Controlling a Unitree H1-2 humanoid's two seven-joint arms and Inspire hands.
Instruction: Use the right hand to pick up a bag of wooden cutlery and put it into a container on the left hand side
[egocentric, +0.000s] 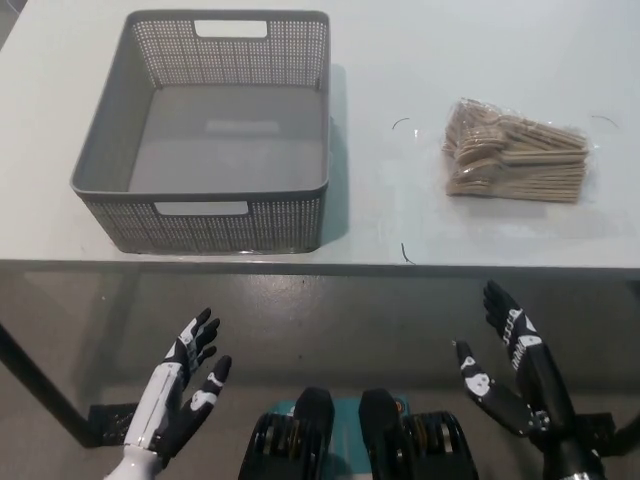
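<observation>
- Left hand (183, 390): white, recorded at the lower left, short of the table's near edge. The fingers were spread, the palm was turned inward, and nothing was held. It was judged to be at rest.
- Right hand (508, 368): black, recorded at the lower right, likewise short of the table edge. The fingers were held apart and nothing was grasped.
- Table (400, 60): a pale top, whose near edge ran across between both hands and the goods.
- Bag of wooden cutlery (517, 152): a clear bag, laid flat on the right part of the table. It was found beyond the right hand, almost straight ahead of it and well apart from the fingers; no contact was made.
- Container (228, 225): a grey perforated basket with handle slots, set on the left part of the table. Nothing was seen inside, and it stood well apart from the bag.
- Step in hand: the reach was judged just begun, with the bag unlifted.
- Next move: the right hand would need to be raised above the table edge, carried forward over the bag, and closed only once the fingers were set either side of it.
</observation>
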